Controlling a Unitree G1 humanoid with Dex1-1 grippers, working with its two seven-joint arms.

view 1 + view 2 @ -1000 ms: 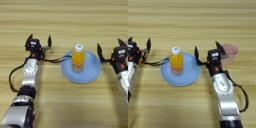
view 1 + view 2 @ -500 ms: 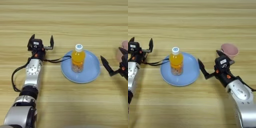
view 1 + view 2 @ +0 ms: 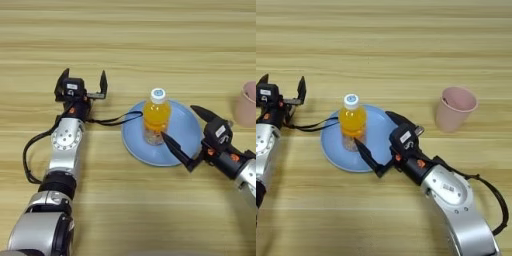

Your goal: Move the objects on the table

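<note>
Pink plastic cup is cut off in our left view; our right gripper, fingers wide, has swung toward the orange-juice bottle; left gripper stays spread.

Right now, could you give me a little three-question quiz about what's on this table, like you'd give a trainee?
1. True or false: the bottle stands upright on the plate.
2. Which end effector is turned toward the bottle? A) left B) right
3. Fill in: the cup stands on the ____, apart from the plate.

Key:
1. True.
2. B; its fingers are spread, over the plate's right side. The left one sits open, left of the plate.
3. table.
</note>
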